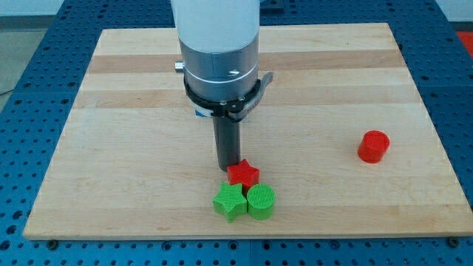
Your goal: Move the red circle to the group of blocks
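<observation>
The red circle (pixel 373 145), a short red cylinder, stands alone at the view's right on the wooden board (pixel 133 111). A group of three blocks sits near the view's bottom centre: a red star (pixel 243 175), a green star (pixel 230 202) and a green circle (pixel 261 201), all touching or nearly so. My tip (pixel 225 169) is at the end of the dark rod, just to the left of the red star's top and touching or almost touching it. The tip is far to the left of the red circle.
The arm's large white and grey body (pixel 219 52) hangs over the board's centre and hides part of it. The board lies on a blue perforated table (pixel 22 111); the board's bottom edge is close below the group.
</observation>
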Available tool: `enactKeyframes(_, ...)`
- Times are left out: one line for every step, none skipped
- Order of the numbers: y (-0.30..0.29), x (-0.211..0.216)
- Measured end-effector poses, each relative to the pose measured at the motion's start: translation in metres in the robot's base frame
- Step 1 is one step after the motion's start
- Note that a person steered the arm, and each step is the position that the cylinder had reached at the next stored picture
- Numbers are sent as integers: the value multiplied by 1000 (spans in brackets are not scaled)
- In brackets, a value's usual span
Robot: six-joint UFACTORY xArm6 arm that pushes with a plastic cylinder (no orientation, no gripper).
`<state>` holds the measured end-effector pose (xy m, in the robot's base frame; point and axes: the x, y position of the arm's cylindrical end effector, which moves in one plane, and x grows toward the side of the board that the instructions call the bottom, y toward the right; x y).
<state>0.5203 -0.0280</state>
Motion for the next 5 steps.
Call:
enactKeyframes(9,-28)
enactKeyframes(70,-55)
enactKeyframes(131,-87)
enactKeyframes(204,-121)
enactKeyframes(310,-119)
